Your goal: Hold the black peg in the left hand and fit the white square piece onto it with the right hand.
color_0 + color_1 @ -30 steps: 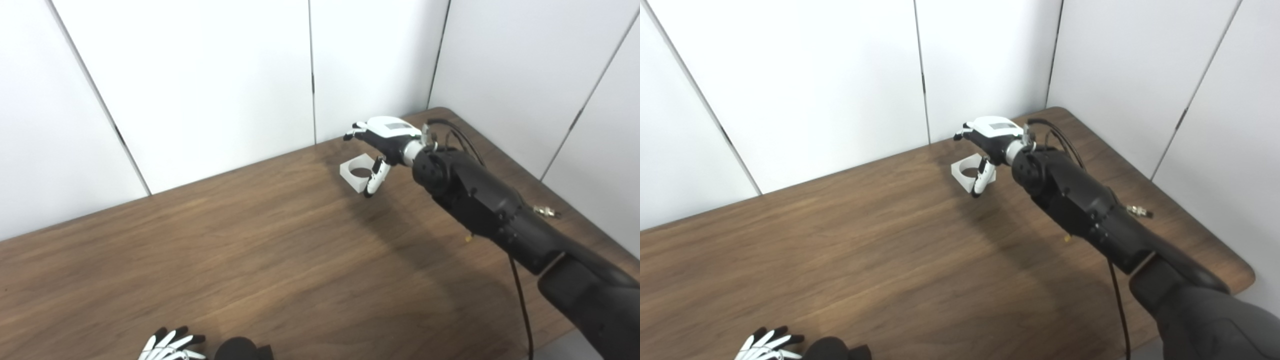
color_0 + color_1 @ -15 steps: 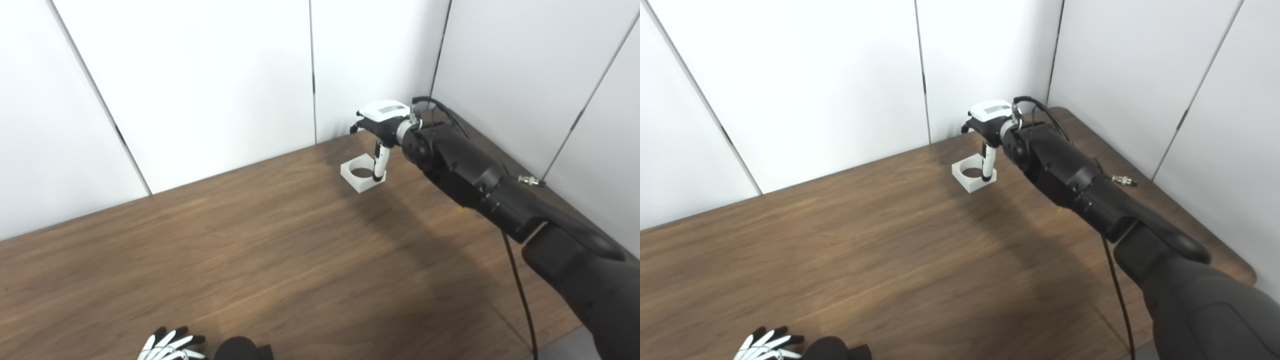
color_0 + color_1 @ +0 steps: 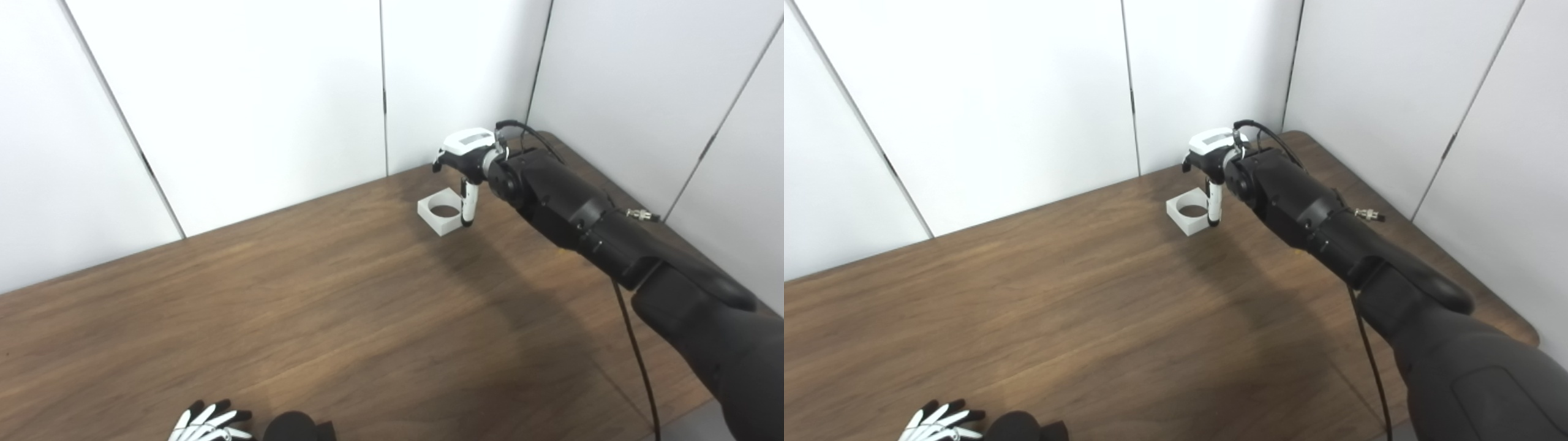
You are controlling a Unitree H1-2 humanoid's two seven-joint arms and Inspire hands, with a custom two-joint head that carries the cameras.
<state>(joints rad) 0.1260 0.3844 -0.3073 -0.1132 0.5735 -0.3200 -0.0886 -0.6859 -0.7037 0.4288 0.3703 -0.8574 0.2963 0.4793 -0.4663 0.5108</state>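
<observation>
One white square piece (image 3: 442, 212), far right on your table (image 3: 306, 294): it lies just left of your right hand (image 3: 467, 160), fingers apart, one finger (image 3: 468, 202) at its right wall. Left hand (image 3: 208, 422) near edge, splayed, empty; peg unseen.

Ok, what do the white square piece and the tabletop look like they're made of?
White square piece: probably matte plastic, possibly printed; it looks flat white with no shine, crisp edges and a clean round hole. Table: dark wood or a wood-grain laminate with a satin finish; long grain streaks show, but which one can't be told.
</observation>
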